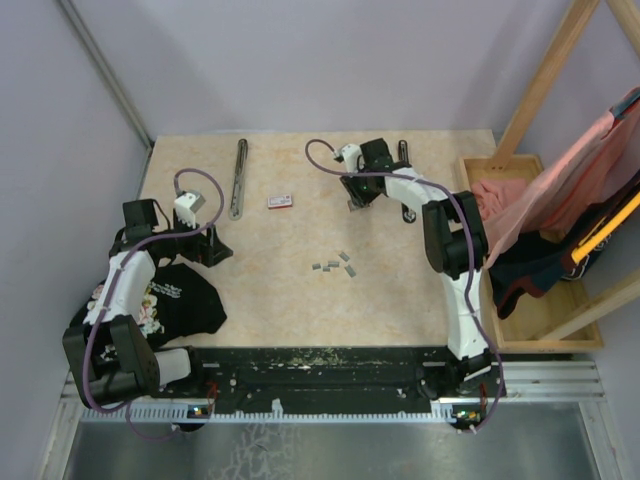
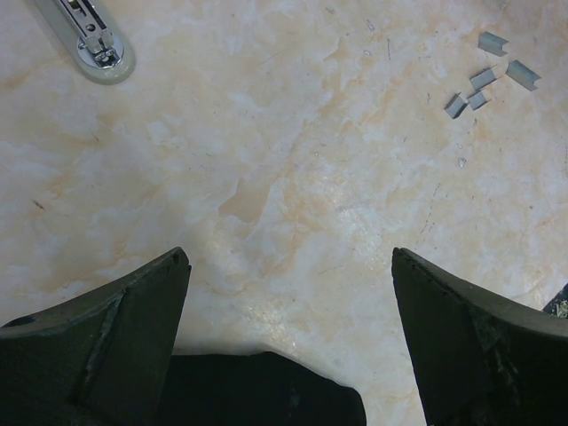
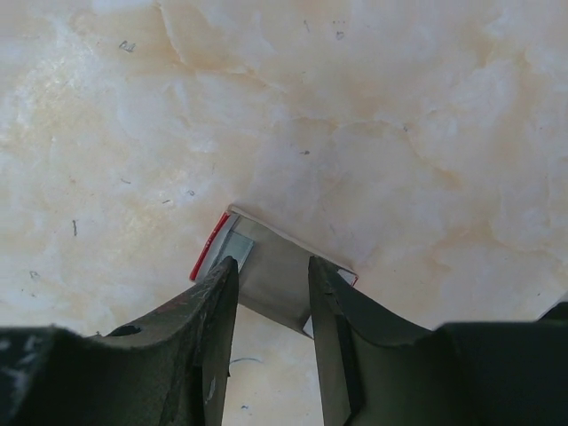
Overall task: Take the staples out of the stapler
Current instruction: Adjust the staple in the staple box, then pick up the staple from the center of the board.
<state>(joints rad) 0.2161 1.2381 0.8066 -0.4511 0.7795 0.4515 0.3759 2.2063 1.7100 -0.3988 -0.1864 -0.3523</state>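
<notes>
While right gripper sits part-closed over a small box, grip unclear, staples lie below it mid-frame; left gripper wide open, farther.

surface, seen from above. the stapler lies at the far left, running from near to far. a small box lies just right of its near end. the staples lie in a loose cluster at mid-surface, nearer than the small box and to its right, well apart from the stapler. a cloth lies on the near left corner. the left fingers stand over the cloth's far edge. the right fingers stand right of the small box, over a flat packet that lies on the surface and reaches past both of them. a wooden tray stands beside the right edge, with clothes in it.
</notes>
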